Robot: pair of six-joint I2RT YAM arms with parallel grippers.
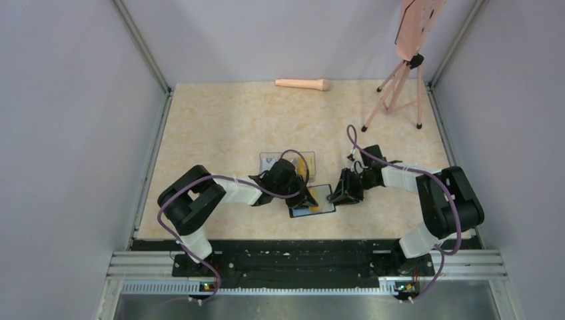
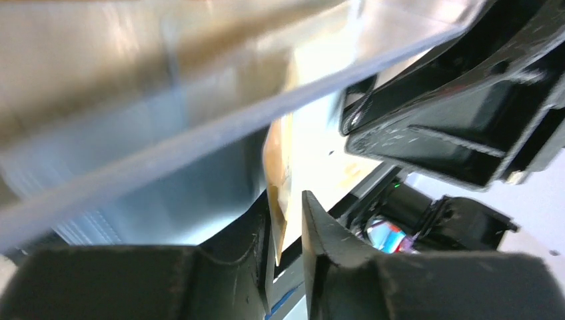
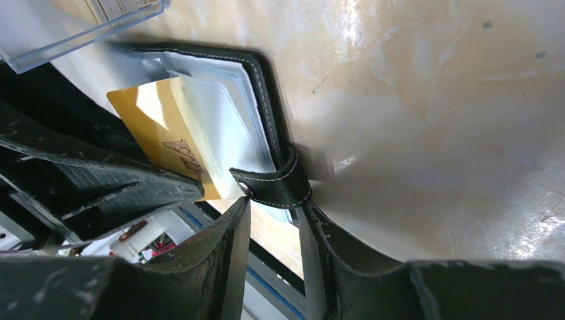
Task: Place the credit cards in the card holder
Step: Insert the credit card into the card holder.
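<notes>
My right fingers [image 3: 220, 267]: clamped on the clasp tab [image 3: 276, 185] of the card holder [image 3: 266, 87], which lies open on the surface [image 3: 433, 100], near centre. My left fingers [image 2: 333, 247]: narrowly parted, with the yellow credit card [image 3: 156, 123] between them, partly tucked in the holder's pocket. Clear box [image 3: 60, 33]: just beyond.

At least two yellow cards [image 3: 156, 127]. One black card holder [image 3: 283, 183]. One clear box [image 1: 270, 161]. One pink stick [image 1: 303, 84]. One pink stand [image 1: 414, 63]. Two claws: a left claw [image 2: 286, 203] and a right claw [image 3: 273, 203].

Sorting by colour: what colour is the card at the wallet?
The card is golden yellow; the right wrist view shows it best.
</notes>
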